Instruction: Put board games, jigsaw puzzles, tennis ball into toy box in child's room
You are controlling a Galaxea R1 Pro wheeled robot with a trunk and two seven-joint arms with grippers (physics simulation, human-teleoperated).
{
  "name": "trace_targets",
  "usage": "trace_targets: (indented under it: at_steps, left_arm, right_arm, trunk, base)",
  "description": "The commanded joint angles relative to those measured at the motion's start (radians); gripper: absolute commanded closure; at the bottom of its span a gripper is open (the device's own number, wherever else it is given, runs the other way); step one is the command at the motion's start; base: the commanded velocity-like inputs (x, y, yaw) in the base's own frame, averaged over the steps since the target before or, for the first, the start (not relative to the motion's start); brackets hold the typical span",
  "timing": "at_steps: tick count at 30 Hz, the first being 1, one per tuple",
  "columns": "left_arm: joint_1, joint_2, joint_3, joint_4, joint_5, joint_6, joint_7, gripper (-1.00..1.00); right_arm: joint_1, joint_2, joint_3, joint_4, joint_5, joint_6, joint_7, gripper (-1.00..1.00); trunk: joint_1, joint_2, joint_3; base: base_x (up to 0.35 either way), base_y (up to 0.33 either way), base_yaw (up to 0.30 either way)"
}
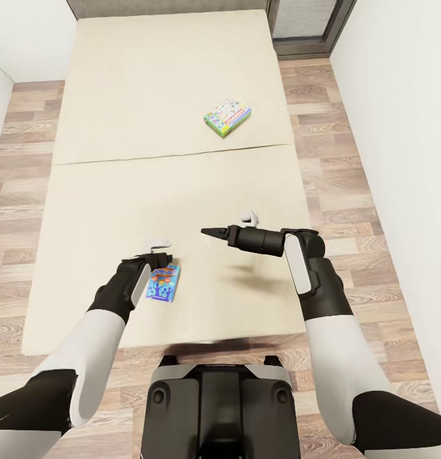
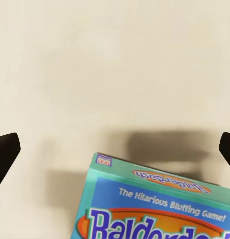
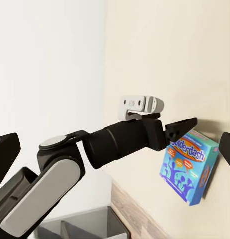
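Flat teal Balderdash box (image 1: 164, 282) on smooth beige mattress (image 1: 118, 191), left hand (image 1: 158, 260) spread above

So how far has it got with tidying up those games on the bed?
Nothing looks packed yet. Both games lie on the bed: the blue Balderdash box near the robot, the green-and-white box further away. The left gripper hangs open over the blue box, not gripping. The right gripper holds nothing.

Matt beige bed (image 1: 169, 115) — glossy printed board game (image 1: 164, 282)
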Motion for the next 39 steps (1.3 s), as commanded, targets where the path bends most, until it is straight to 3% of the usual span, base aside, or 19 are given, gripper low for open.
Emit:
trace_targets:
  at_steps: [1,39]
  left_arm:
    - [0.000,-0.001,0.003,-0.001,0.000,0.005,0.001,-1.00]
    - [0.000,-0.003,0.002,-0.001,-0.002,0.005,0.001,-1.00]
  right_arm:
    - [-0.001,0.000,-0.001,0.000,0.003,0.004,0.001,-1.00]
    - [-0.001,0.000,-0.003,0.000,0.001,0.004,-0.004,-1.00]
  trunk:
    - [0.001,-0.002,-0.001]
    - [0.001,-0.002,-0.044]
  base:
    - [0.000,0.000,0.000]
    - [0.000,0.000,0.000]
